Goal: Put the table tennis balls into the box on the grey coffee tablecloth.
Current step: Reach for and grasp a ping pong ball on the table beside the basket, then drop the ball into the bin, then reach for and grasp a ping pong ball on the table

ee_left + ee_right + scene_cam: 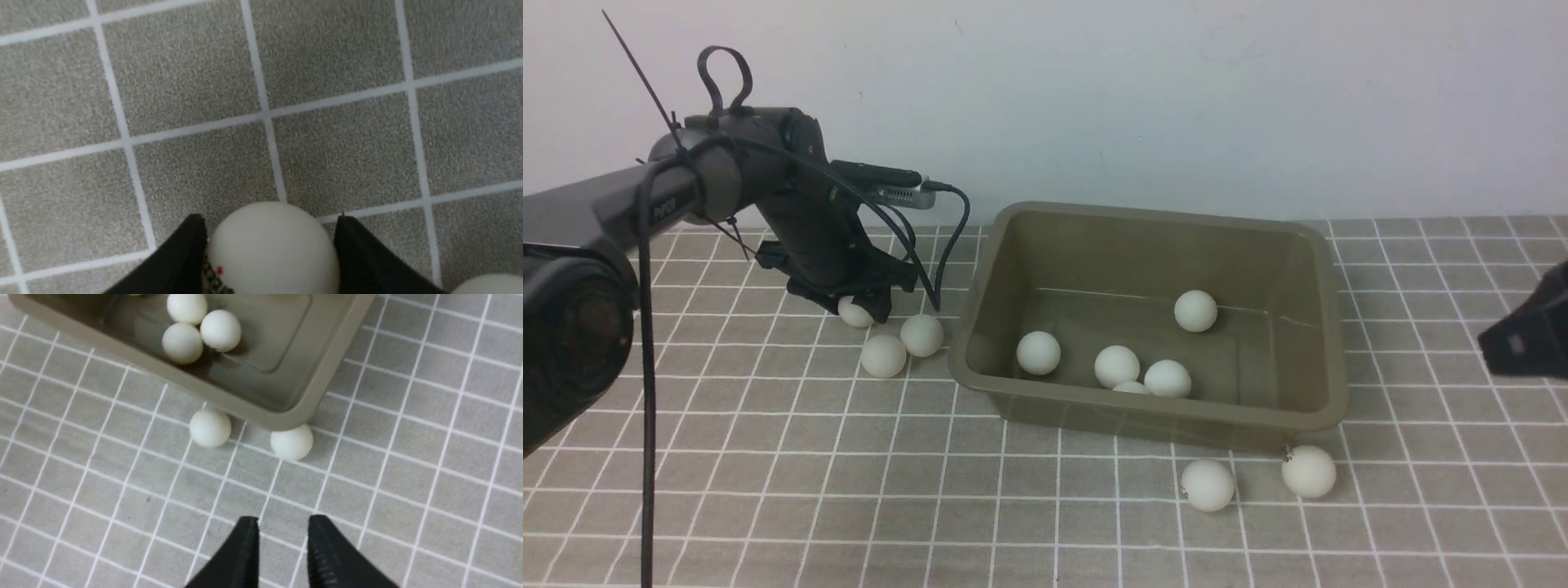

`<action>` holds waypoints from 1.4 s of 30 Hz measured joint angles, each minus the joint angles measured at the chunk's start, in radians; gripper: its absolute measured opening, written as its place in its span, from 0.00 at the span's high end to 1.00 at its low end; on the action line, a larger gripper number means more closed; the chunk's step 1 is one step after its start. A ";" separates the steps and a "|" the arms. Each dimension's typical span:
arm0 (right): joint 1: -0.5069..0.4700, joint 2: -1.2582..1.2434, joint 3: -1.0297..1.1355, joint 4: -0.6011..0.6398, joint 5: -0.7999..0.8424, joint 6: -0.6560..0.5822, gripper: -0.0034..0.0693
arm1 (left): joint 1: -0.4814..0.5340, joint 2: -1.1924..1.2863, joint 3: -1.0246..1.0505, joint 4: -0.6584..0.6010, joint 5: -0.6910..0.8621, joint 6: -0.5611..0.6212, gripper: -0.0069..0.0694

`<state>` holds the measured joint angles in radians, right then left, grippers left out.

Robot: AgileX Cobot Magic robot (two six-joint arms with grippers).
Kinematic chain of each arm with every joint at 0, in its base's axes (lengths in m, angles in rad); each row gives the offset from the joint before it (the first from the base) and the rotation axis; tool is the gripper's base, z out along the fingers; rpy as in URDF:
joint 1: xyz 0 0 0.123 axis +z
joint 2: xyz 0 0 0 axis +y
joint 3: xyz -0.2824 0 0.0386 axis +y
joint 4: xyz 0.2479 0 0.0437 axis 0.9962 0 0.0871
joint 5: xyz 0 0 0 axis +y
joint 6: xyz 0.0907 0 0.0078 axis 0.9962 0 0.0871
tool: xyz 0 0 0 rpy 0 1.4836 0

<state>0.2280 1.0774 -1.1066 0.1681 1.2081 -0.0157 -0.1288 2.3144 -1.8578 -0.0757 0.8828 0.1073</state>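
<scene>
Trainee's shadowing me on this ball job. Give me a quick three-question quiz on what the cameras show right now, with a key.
1. Count: how many balls are outside the box, including the one between the fingers of the left gripper?
2. True or false: the right gripper holds no ball.
3. Choose: the gripped ball is A) inside the box, B) to the box's left, C) in front of the box, on the robot's side.

Key: 1. five; 2. true; 3. B.
</scene>
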 joint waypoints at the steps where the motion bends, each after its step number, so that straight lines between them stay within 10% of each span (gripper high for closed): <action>1: 0.000 -0.006 0.006 0.009 0.003 0.000 0.66 | -0.004 0.001 0.000 0.002 0.002 0.000 0.45; 9: 0.000 0.005 0.162 0.023 -0.096 0.000 0.46 | -0.008 -0.108 -0.074 0.023 0.123 0.000 0.45; 15: 0.000 0.142 0.332 0.047 -0.367 0.000 0.34 | -0.044 -0.264 -0.159 -0.197 0.162 0.083 0.45; 26: 0.054 0.433 0.356 0.064 -0.621 -0.026 0.29 | -0.235 -0.166 -0.160 -0.232 0.188 0.168 0.45; 36: 0.066 0.555 0.356 0.044 -0.782 -0.019 0.29 | -0.237 -0.130 -0.190 -0.157 0.207 0.096 0.13; 41: 0.066 0.597 0.356 0.043 -0.848 -0.015 0.37 | -0.193 -0.135 -0.279 -0.057 0.292 0.033 0.35; 42: 0.066 0.597 0.356 0.044 -0.850 -0.015 0.49 | -0.170 -0.142 -0.307 -0.024 0.327 0.027 0.56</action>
<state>0.2943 1.6746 -0.7507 0.2120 0.3577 -0.0304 -0.2991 2.1726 -2.1647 -0.1001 1.2099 0.1346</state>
